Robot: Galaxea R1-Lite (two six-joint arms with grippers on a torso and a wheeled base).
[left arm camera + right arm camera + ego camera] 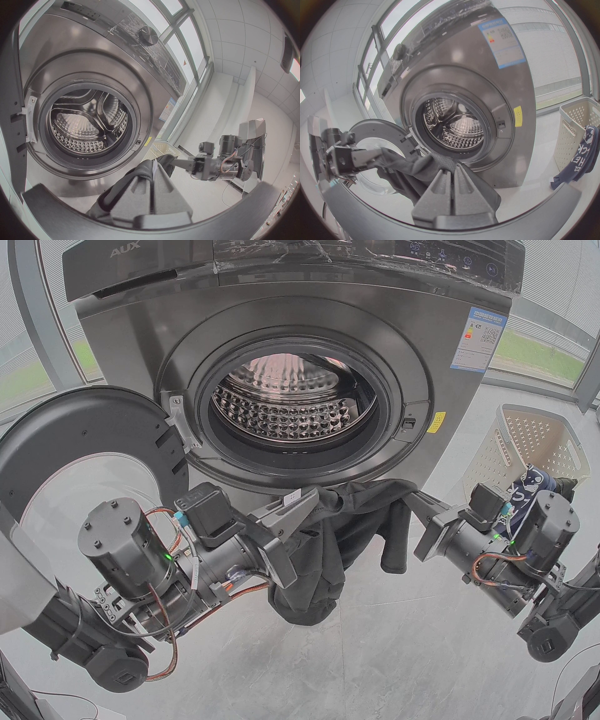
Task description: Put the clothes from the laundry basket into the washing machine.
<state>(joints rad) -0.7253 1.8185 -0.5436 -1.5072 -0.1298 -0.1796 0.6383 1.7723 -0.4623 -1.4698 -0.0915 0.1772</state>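
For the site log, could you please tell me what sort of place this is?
Probably a laundry area: a front-loading washing machine with its door open, a dark garment held before it, and a white laundry basket beside it.

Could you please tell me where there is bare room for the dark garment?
Free: the shiny steel drum inside the grey washing machine, and the pale floor below the arms. Crowded: before its lower rim, where the left gripper and right gripper hold the dark grey garment.

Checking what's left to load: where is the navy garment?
In the head view, the navy garment hangs over the laundry basket rim on the robot's right, beside the washing machine.
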